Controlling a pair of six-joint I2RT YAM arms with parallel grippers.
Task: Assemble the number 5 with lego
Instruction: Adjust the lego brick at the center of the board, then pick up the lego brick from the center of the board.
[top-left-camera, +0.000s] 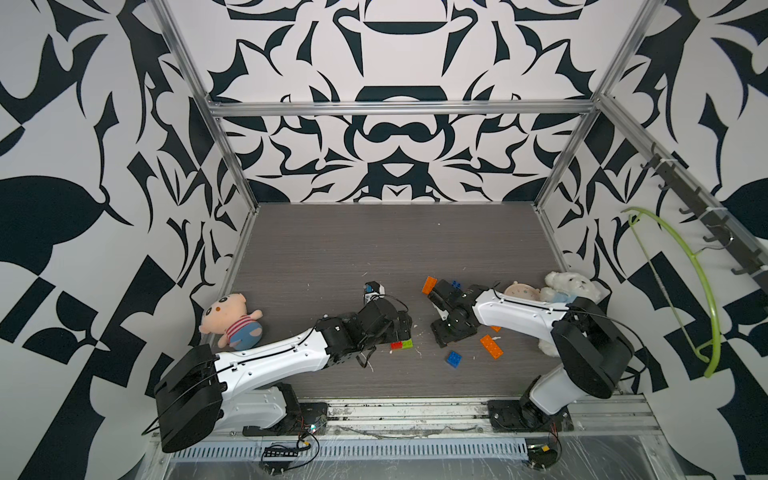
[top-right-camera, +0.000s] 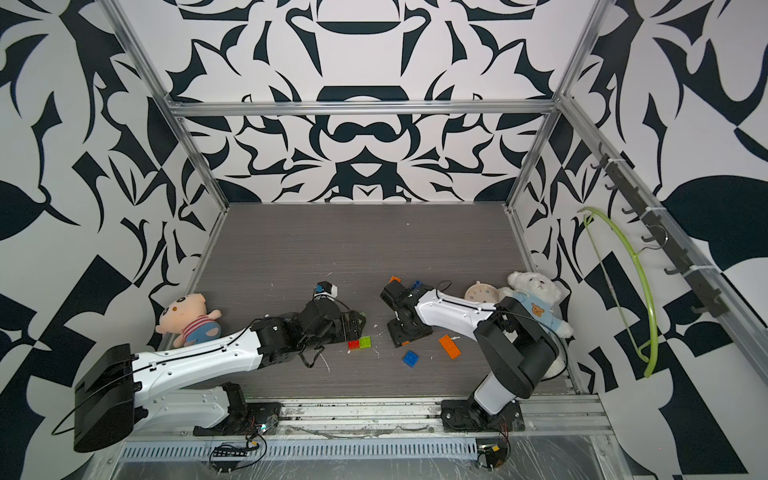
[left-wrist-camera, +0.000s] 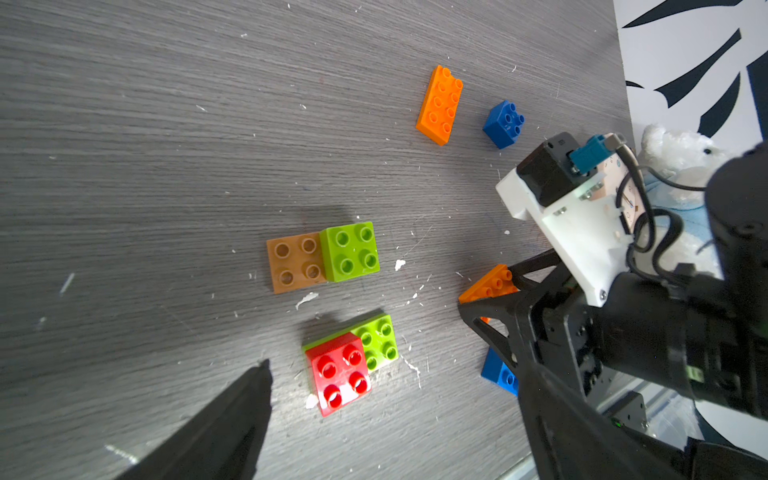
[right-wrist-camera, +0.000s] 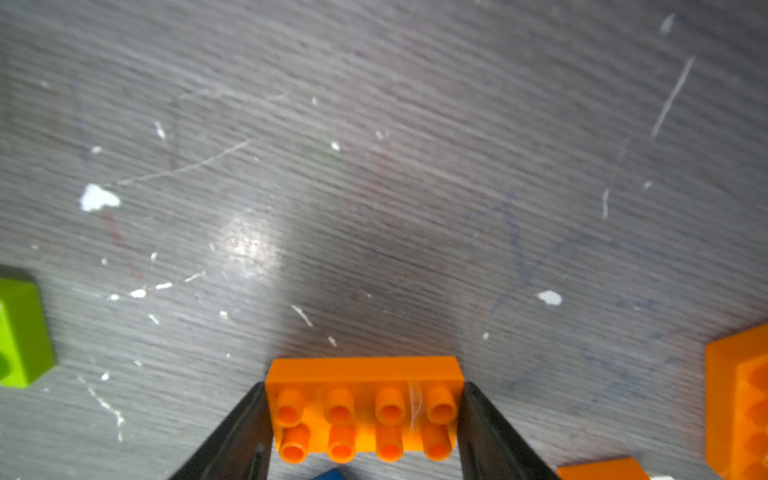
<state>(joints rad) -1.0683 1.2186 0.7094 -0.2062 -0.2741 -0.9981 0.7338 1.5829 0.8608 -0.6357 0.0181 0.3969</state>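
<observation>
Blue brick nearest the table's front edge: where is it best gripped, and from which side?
Grip the blue brick on two opposite flat side walls, coming straight down from above. It sits studs up and turned diagonally, so the grip likely needs rotating to meet those walls squarely.

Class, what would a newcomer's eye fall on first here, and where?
The black-and-white patterned walls surround the grey table. A pink plush doll in a striped shirt lies at its left edge, a white plush bear at its right. Between them, the right gripper clasps an orange oblong studded brick end to end.
</observation>
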